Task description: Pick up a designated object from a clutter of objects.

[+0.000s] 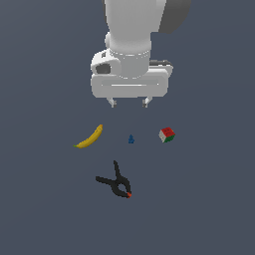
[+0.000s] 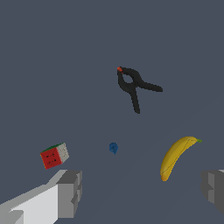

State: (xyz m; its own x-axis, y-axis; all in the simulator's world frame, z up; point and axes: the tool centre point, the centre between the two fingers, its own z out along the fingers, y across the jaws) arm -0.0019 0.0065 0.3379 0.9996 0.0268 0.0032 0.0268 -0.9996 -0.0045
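While my gripper [image 1: 129,103] hangs wide open and empty at upper centre, I'm at the approach step. The black spring clamp [image 1: 117,183] lies lower centre; next I descend over it, probably past the tiny blue piece [image 1: 131,139].

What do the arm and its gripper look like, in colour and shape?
The arm is white and rounded, with a dark grey patch at its upper side. The gripper has a wide, white, boxy body with a dark recess on one side. Its two fingers are short and light grey in the exterior view; in the wrist view they appear as grey blocks. No cables or markings show.
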